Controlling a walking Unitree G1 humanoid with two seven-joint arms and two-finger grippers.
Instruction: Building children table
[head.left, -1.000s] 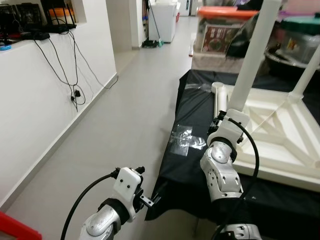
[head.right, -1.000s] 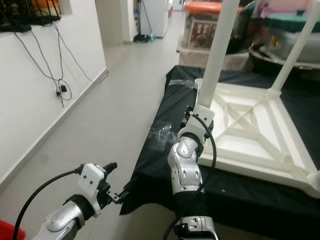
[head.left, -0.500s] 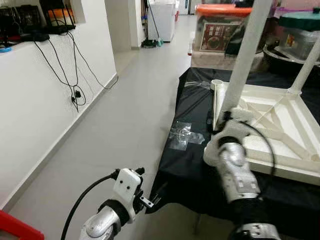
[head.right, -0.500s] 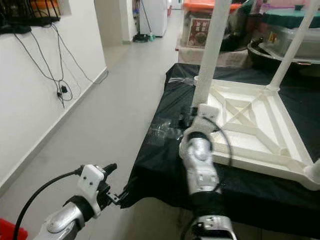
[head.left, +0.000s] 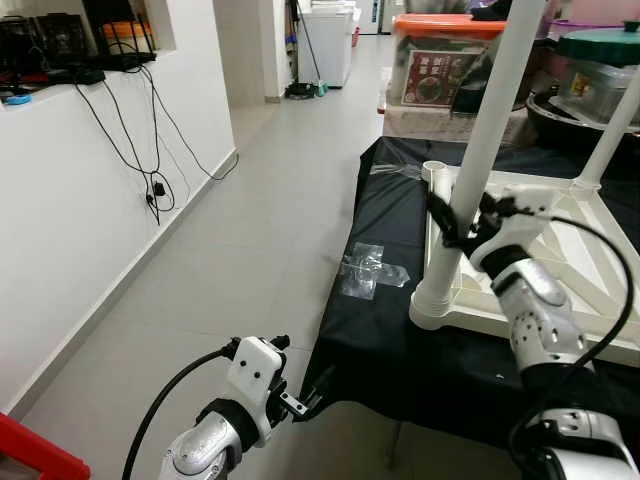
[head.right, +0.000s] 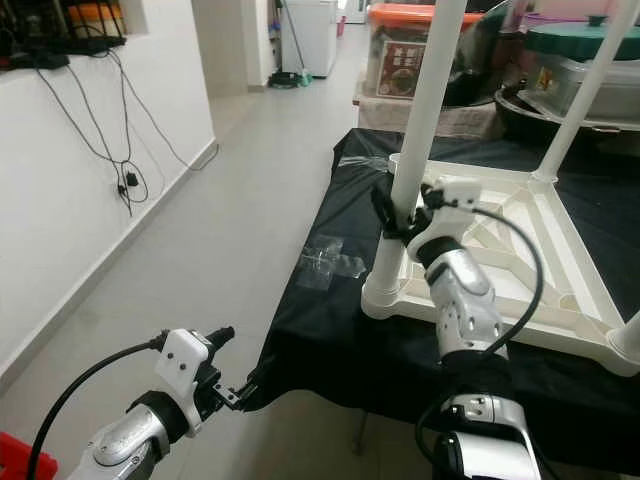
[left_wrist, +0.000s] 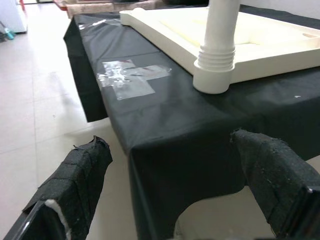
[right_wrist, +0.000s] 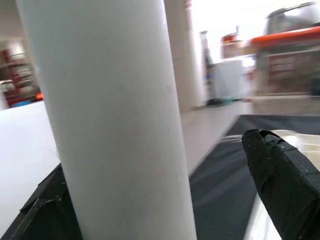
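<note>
Children's table (head.left: 545, 255), made of cream-white plastic, lies upside down on a black cloth (head.left: 390, 330) that covers a low surface. Its underside faces up and shows raised ribs crossing diagonally inside a square frame. A round white leg (head.left: 478, 160) stands upright in the ringed socket (left_wrist: 214, 67) at the corner of the table nearest the robot. A second leg (head.left: 612, 130) rises from the far corner of the table.

The right gripper (head.right: 400, 215) reaches in from the table's near edge and meets the upright leg a little above the socket. Its black fingers (right_wrist: 285, 185) sit on either side of the leg, open around it, and the leg stands nearer the left finger in the right wrist view.

The left gripper (head.left: 305, 400) hangs low beside the near corner of the cloth, away from the table. Its two padded fingers (left_wrist: 75, 172) are spread wide apart with nothing between them.

A patch of clear tape (head.left: 372, 270) sticks to the cloth just beside the table's near corner. Beyond the table sit clear storage bins (head.left: 440, 70), one with an orange lid. A pale tiled floor (head.left: 250, 220) runs alongside the cloth to a white wall with dangling black cables (head.left: 140, 130).
</note>
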